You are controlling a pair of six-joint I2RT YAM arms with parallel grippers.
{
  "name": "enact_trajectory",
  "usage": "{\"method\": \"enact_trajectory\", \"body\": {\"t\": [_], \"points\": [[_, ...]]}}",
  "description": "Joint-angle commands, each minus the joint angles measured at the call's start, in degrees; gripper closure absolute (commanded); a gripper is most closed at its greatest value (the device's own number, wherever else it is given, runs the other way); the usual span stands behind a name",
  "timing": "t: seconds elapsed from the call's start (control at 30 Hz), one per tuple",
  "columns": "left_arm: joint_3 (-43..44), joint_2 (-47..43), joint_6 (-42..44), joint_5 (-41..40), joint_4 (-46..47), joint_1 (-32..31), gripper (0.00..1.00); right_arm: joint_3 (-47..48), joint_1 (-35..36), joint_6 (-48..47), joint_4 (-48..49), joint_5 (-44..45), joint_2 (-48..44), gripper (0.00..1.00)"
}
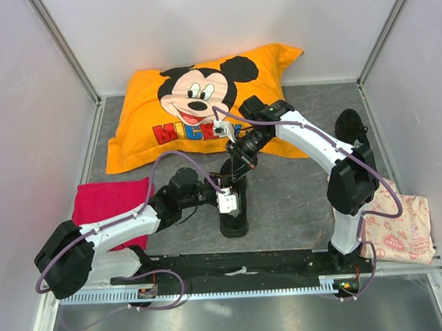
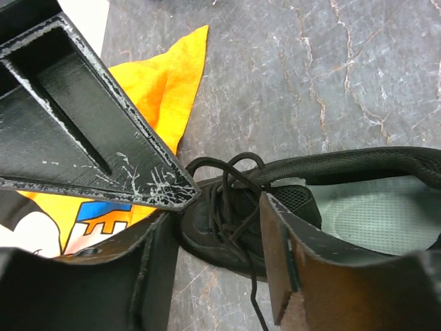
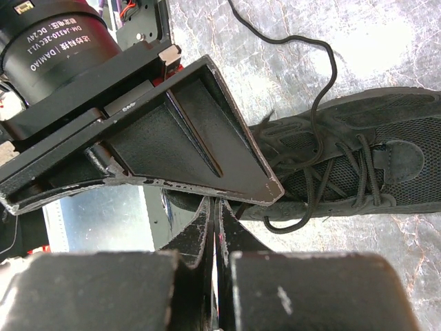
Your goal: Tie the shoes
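A black shoe [image 1: 235, 222] stands on the grey table between my two arms, and a second black shoe [image 1: 350, 125] lies behind the right arm. My left gripper [image 2: 220, 276] hangs open over the near shoe's [image 2: 227, 221] laced toe end. A loose lace [image 2: 253, 283] dangles between its fingers, touching neither, and the pale insole [image 2: 379, 214] shows to the right. My right gripper [image 3: 218, 204] is shut above the shoe. A strand passes by its tips; whether it is pinched is unclear. One left finger [image 3: 193, 138] crosses just above them.
An orange Mickey Mouse pillow [image 1: 195, 100] lies at the back, close behind the grippers. A red cloth [image 1: 108, 201] sits at the left and a pale patterned cloth [image 1: 402, 226] at the right. A black rail [image 1: 241, 264] runs along the near edge, and walls enclose the sides.
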Motion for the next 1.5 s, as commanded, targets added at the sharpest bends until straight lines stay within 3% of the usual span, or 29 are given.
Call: {"method": "enact_trajectory", "body": {"t": [0.0, 0.23, 0.4, 0.57, 0.8, 1.2, 1.47], "points": [[1.6, 0.4, -3.4, 2.0, 2.5, -0.5, 0.4, 2.4, 0.1, -0.4, -0.4, -1.2, 0.2, 1.0], [2.6, 0.8, -5.7, 0.5, 2.0, -0.5, 0.31, 2.5, 0.1, -1.0, -0.4, -0.3, -0.1, 1.0], [1.6, -1.0, -5.2, -4.1, 2.3, -0.1, 0.32, 2.2, 0.1, -1.4, -0.3, 0.4, -0.9, 1.0], [-0.5, -4.5, -5.0, -0.8, 2.8, -0.1, 0.35, 2.2, 0.1, 0.3, -0.1, -0.3, 0.1, 1.0], [-0.3, -0.1, -5.1, -2.3, 7.9, -1.2, 0.37, 3.0, -0.3, 2.3, -0.4, -2.0, 1.6, 1.0], [0.1, 2.7, -6.4, 0.5, 9.8, -1.5, 0.32, 4.6, -0.6, 3.2, -0.2, -2.5, 2.2, 1.0], [0.1, 1.3, -6.6, 1.9, 6.7, -1.5, 0.24, 5.1, -0.6, 1.1, -0.4, -0.7, 1.9, 1.0]]}}
